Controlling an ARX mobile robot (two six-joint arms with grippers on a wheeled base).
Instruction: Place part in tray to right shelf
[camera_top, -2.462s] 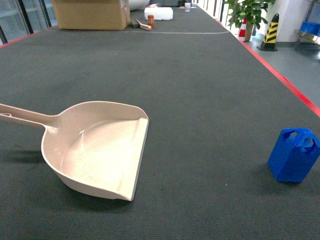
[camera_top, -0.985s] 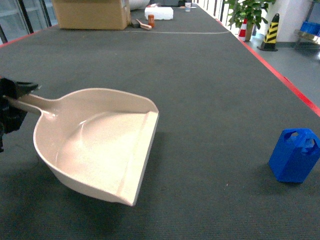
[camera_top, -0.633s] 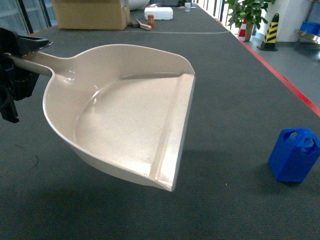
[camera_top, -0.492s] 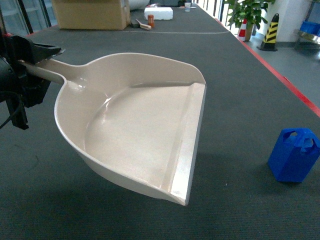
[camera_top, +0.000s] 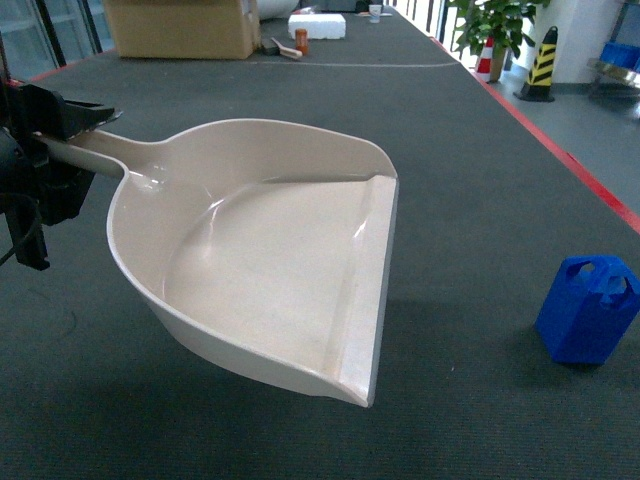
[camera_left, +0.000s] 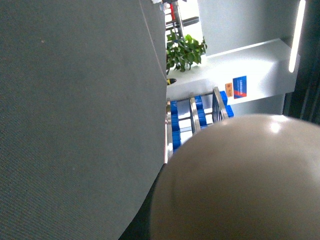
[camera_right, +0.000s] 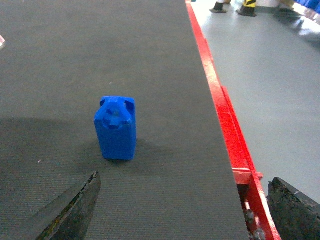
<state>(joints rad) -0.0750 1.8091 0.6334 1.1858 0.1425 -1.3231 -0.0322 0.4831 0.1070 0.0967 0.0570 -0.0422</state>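
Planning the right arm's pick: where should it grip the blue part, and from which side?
Probably across the flat side walls of the part, coming from above and in front, where the open right gripper already faces it. It stands upright and alone on the mat; its looped top looks harder to pinch.

Dark grey carpeted surface (camera_top: 420, 130) (red-edged), cardboard box (camera_top: 180, 27), potted plant (camera_top: 497, 22), grey floor (camera_right: 280, 85)

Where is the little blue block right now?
The blue block stands upright on the dark mat at the right edge of the head view, well apart from the beige scoop. In the right wrist view it stands near the red floor stripe.
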